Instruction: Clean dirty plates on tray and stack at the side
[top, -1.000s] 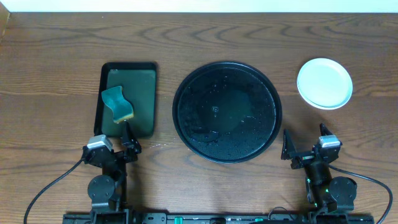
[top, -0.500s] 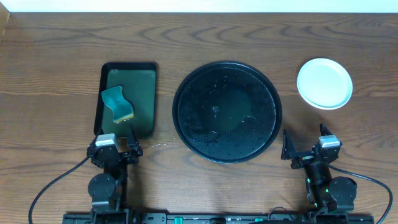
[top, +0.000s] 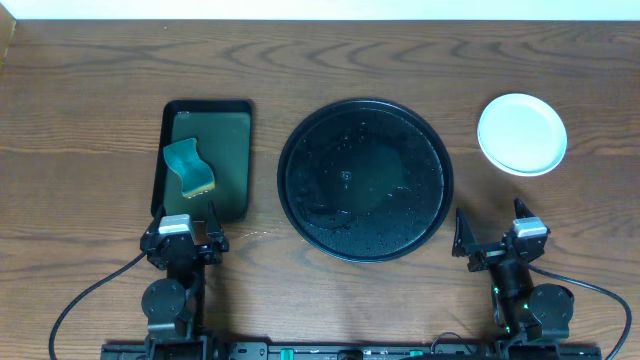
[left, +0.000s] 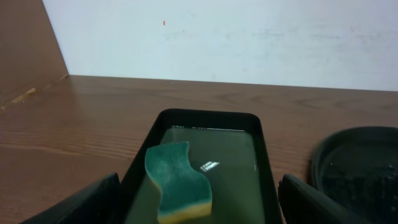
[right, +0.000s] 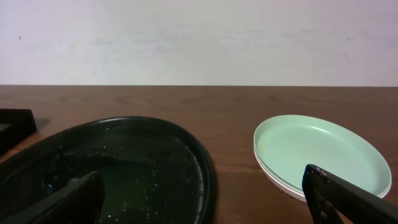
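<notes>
The round black tray (top: 365, 178) sits in the middle of the table, wet with droplets and with no plates on it; it also shows in the right wrist view (right: 124, 168) and at the right edge of the left wrist view (left: 360, 162). The plates (top: 522, 133) lie stacked at the far right, pale mint in the right wrist view (right: 320, 152). My left gripper (top: 183, 232) is open and empty near the front edge, just before the green tray. My right gripper (top: 490, 235) is open and empty near the front edge, right of the black tray.
A rectangular dark green tray (top: 232, 120) stands left of the black tray and holds a teal and yellow sponge (top: 190, 167), also seen in the left wrist view (left: 179, 180). A pale wall runs along the far table edge.
My left gripper has turned to face straight ahead and pulled back a little from the green tray. The right arm has not moved.
</notes>
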